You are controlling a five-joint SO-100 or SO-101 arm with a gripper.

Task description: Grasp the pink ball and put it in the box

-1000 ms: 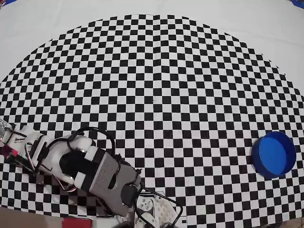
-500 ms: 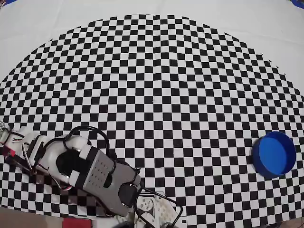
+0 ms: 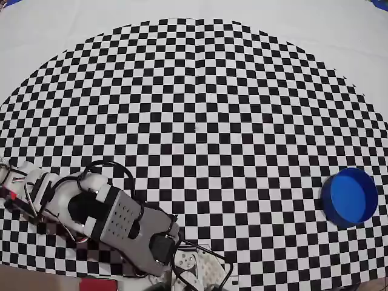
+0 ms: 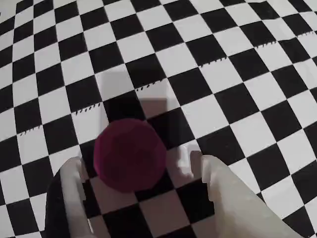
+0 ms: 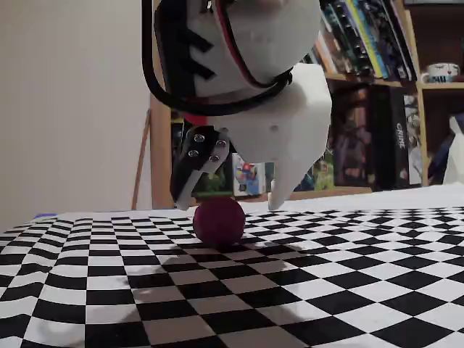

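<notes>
Since the earlier overhead pictures the arm has barely moved, still stretched toward the left edge of the checkered cloth (image 3: 200, 91); the gripper (image 5: 228, 199) now hangs with jaws apart just above the pink ball (image 5: 218, 222), which rests on the cloth between the fingertips. The box (image 3: 350, 197) sits well apart, near the cloth's right edge. A bookshelf (image 5: 377, 94) stands behind the table.

pink ball (image 5: 218, 220) sits on checker cloth; round blue box (image 3: 350, 197) open-topped, w/ nothing visible inside.
</notes>
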